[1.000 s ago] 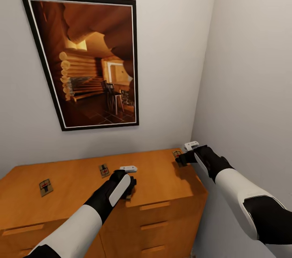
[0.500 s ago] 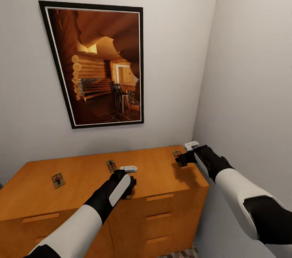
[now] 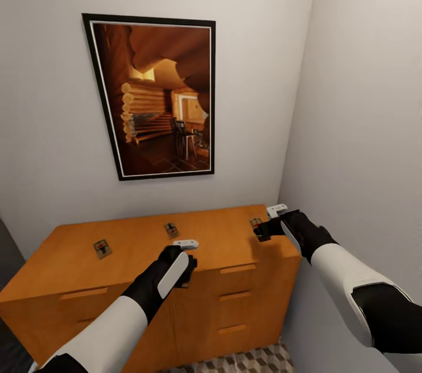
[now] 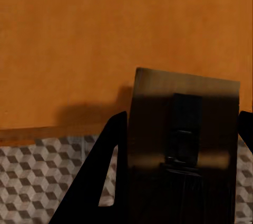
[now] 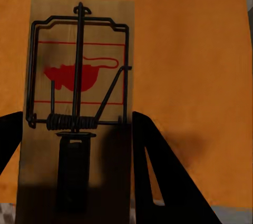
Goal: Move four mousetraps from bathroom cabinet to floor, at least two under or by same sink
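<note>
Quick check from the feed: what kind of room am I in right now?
Probably a corner of a home room, likely the bathroom: a low orange-brown cabinet against white walls, a framed cabin picture above it, and cube-patterned floor tiles below.

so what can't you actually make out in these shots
- Left gripper, head view: its own black body hides the jaws; the left wrist view shows them holding a small flat brown wooden mousetrap, top side up.
- Two tiny wooden mousetraps on the orange-brown wooden cabinet: too small for detail.
- Cube-patterned tiled floor: mostly cut off by the bottom edge.
</note>
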